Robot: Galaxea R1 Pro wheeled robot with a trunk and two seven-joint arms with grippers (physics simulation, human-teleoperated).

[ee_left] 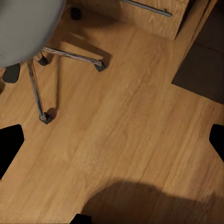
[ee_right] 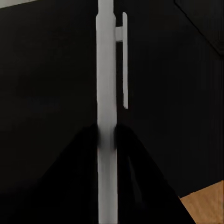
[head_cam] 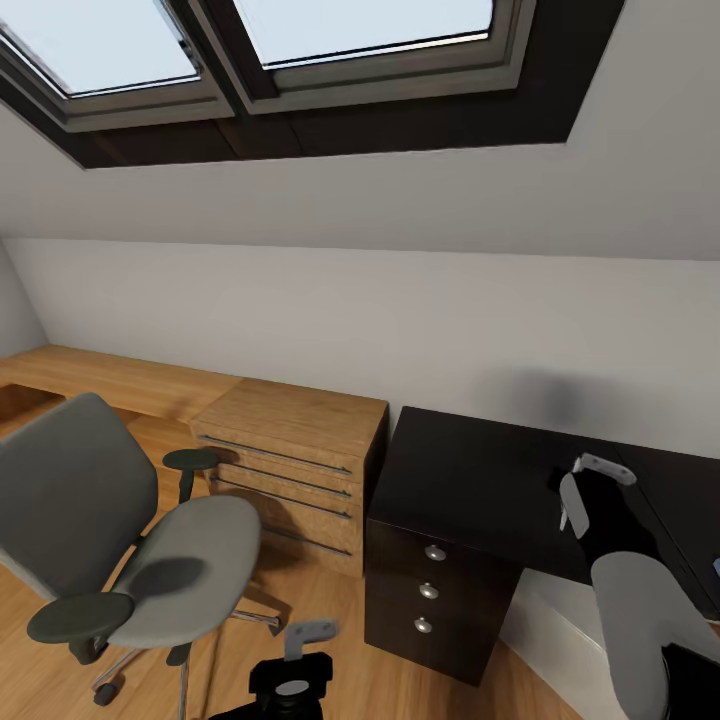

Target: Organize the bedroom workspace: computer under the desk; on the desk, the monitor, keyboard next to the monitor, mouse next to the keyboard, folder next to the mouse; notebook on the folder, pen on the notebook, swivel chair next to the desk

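Observation:
A white pen (ee_right: 106, 70) with a clip stands between the black fingers of my right gripper (ee_right: 108, 140), which is shut on it. In the head view that gripper (head_cam: 592, 508) holds the pen (head_cam: 570, 503) above the right part of the dark desk (head_cam: 470, 480). The grey swivel chair (head_cam: 190, 560) stands on the floor at the left, apart from the desk, and its seat is bare. Low at the bottom centre hangs my left gripper (head_cam: 292, 682). In the left wrist view it (ee_left: 112, 140) is open over the wooden floor beside the chair's wheeled base (ee_left: 70, 56).
A light wooden drawer unit (head_cam: 290, 460) stands between the chair and the desk. The dark desk has a drawer column with three knobs (head_cam: 428, 592). A low wooden bench (head_cam: 100, 375) runs along the wall under the sloped ceiling. A sliver of something blue (head_cam: 715, 567) shows at the right edge.

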